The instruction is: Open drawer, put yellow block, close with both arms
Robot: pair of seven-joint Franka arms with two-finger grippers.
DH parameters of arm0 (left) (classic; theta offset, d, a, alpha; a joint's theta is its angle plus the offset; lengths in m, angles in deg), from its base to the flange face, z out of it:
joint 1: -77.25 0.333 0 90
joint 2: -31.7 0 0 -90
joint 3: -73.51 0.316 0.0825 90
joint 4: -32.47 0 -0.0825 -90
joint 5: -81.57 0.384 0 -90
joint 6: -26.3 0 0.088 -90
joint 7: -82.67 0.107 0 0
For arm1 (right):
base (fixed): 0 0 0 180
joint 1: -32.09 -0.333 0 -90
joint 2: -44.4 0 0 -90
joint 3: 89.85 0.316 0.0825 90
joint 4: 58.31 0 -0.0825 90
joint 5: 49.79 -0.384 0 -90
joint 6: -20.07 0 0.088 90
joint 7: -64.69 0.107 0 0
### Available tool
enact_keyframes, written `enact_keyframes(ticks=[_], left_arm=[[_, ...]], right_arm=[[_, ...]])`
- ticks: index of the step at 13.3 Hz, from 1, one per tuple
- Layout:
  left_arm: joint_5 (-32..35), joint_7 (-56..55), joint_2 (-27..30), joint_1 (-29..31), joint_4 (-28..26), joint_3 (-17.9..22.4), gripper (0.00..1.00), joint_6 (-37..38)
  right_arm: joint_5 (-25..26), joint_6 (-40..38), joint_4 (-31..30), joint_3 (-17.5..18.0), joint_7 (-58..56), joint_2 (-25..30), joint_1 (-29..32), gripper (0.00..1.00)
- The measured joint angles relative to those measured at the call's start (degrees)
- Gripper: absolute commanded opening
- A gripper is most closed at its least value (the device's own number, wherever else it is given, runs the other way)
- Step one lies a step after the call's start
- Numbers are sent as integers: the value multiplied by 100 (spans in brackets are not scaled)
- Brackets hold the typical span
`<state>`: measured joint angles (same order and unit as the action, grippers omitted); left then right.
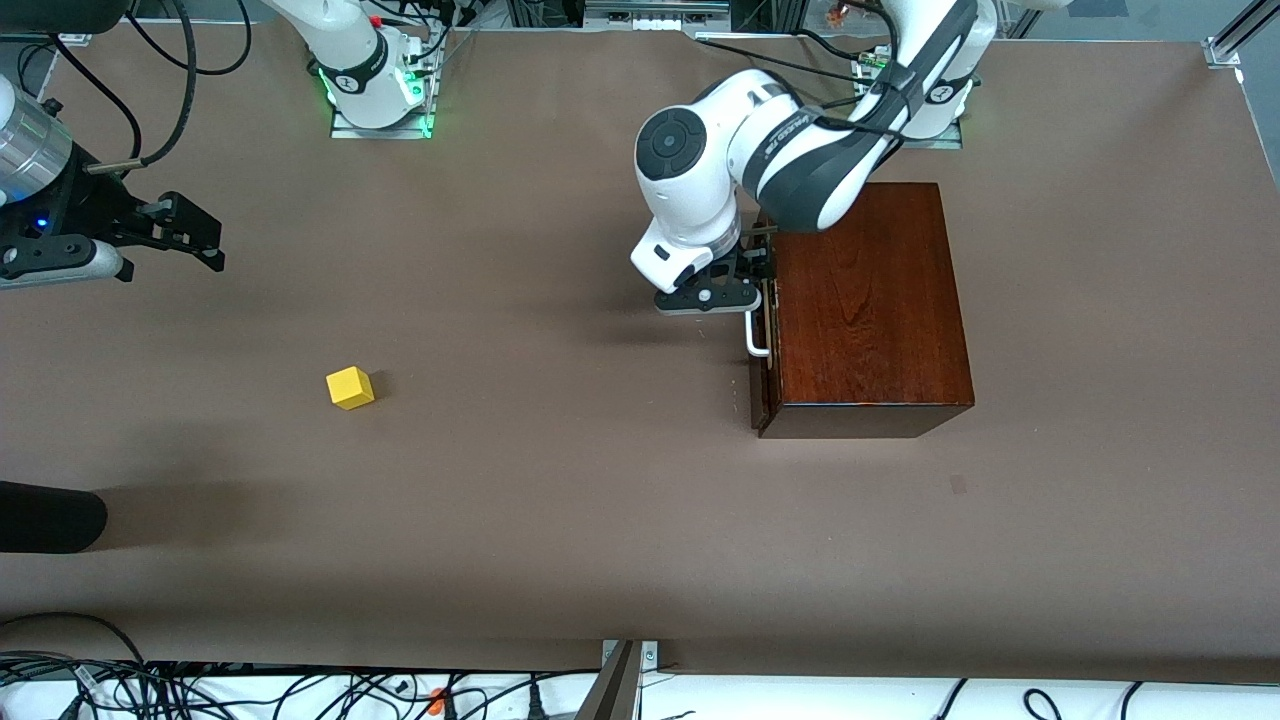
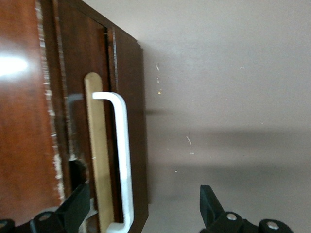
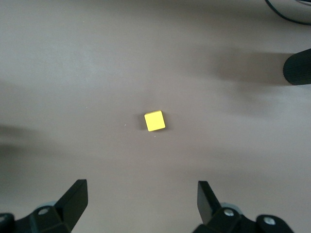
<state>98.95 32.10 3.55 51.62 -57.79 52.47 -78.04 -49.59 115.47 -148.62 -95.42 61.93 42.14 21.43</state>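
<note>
The dark mahogany box (image 1: 870, 300) stands toward the left arm's end of the table. Its drawer (image 1: 760, 395) looks shut or nearly so, with the white bar handle (image 1: 757, 338) facing the table's middle. My left gripper (image 1: 758, 285) is at the handle, open. In the left wrist view its fingers (image 2: 73, 208) straddle the handle (image 2: 124, 155) without touching it. The yellow block (image 1: 350, 387) lies alone on the table toward the right arm's end. My right gripper (image 1: 212, 240) hangs open and empty in the air, with the block (image 3: 155, 121) lying ahead of its fingertips (image 3: 75, 199).
A black rounded object (image 1: 50, 517) pokes in at the table's edge near the right arm's end, nearer the front camera than the block. Brown table (image 1: 560, 500) stretches bare between block and box. Cables lie along the front edge (image 1: 200, 690).
</note>
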Motion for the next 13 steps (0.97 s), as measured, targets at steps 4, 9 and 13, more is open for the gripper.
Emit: enact_keyframes(ticks=[4,9,13], left_arm=[[186,-34,-21,-1,-426,2,100,-356],[402,-367,-145,-3,-555,5,100,-414],[419,-524,-281,-33,-555,4,100,-621]], right_arm=[[0,0,0,0,0,0,0,100],[0,0,0,0,0,0,0,100],[0,0,0,0,0,0,0,100]])
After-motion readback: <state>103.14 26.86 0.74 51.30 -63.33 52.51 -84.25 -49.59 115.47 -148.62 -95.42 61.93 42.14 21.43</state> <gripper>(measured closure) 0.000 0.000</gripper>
